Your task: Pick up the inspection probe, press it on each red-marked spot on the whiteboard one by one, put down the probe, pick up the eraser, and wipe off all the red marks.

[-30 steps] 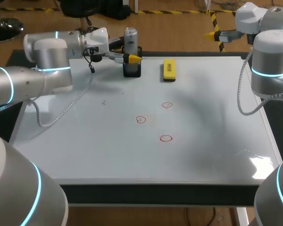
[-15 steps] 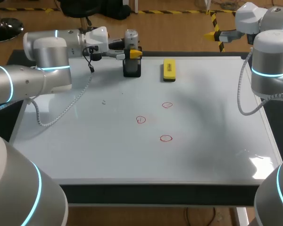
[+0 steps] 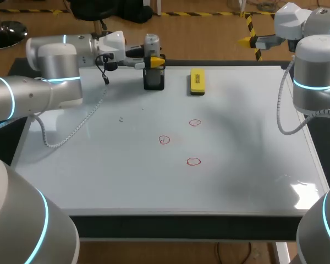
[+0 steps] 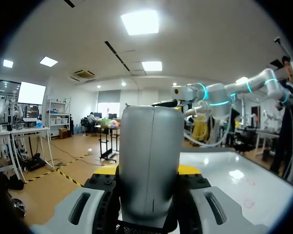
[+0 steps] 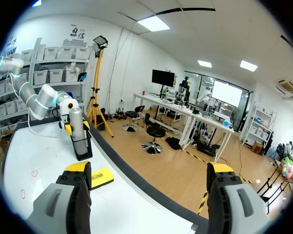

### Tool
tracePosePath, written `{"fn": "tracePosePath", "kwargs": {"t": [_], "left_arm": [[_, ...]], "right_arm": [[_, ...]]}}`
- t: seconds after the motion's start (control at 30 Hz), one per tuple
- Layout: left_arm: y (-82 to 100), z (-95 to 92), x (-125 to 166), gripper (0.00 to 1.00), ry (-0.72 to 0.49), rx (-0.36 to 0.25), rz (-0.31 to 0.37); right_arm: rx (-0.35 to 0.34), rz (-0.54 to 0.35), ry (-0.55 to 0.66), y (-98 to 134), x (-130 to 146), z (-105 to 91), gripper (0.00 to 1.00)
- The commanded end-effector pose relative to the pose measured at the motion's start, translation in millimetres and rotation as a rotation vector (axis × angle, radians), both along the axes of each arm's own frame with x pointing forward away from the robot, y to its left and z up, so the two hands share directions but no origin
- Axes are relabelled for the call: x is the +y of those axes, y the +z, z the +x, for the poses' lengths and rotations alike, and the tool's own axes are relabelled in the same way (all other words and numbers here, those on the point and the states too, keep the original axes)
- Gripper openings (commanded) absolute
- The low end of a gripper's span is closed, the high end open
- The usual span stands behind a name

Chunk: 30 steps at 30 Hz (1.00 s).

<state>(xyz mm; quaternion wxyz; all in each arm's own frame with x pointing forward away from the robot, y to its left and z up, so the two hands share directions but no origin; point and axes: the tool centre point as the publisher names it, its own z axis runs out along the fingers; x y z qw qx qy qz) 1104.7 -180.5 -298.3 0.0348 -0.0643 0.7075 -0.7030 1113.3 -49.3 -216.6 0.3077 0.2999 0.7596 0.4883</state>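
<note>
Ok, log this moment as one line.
left gripper shut on probe in holder | right gripper open, off board | three red marks unwiped | eraser untouched

- The whiteboard (image 3: pixel 236 181) is smooth and glossy, with ceiling light mirrored at its near right corner.
- The probe (image 4: pixel 149 161) has a smooth, satin grey shell; whether it is metal or plastic I cannot tell.
- The holder (image 3: pixel 154 82) looks matt black.
- The eraser (image 3: pixel 197 80) has a yellow, plastic-looking top.
- The left arm (image 3: pixel 49 66) and right arm (image 3: pixel 316 71) have smooth, slightly shiny silver-white shells.
- The right gripper (image 5: pixel 149 169) has matt grey plastic fingers with yellow tips.
</note>
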Motion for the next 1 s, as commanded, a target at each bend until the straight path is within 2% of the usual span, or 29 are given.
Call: {"fn": "tracePosePath", "kwargs": {"t": [0.03,0.5,0.67,1.0], "left_arm": [[2.7,-2.2,1,0.0,0.0,0.0,0.005],[26.2,-4.0,1,0.0,0.005,-0.026,0.019],[42.3,-4.6,2,0.0,0.009,-0.043,0.003],[88.4,-0.2,2,0.0,0.017,-0.079,0.04]], "right_arm": [[0.001,-0.001,0.001,0,0,0.3,1.0],[0.001,-0.001,0.001,0,0,0.3,1.0],[0.001,-0.001,0.001,0,0,0.3,1.0],[0.001,-0.001,0.001,0,0,0.3,1.0]]}}
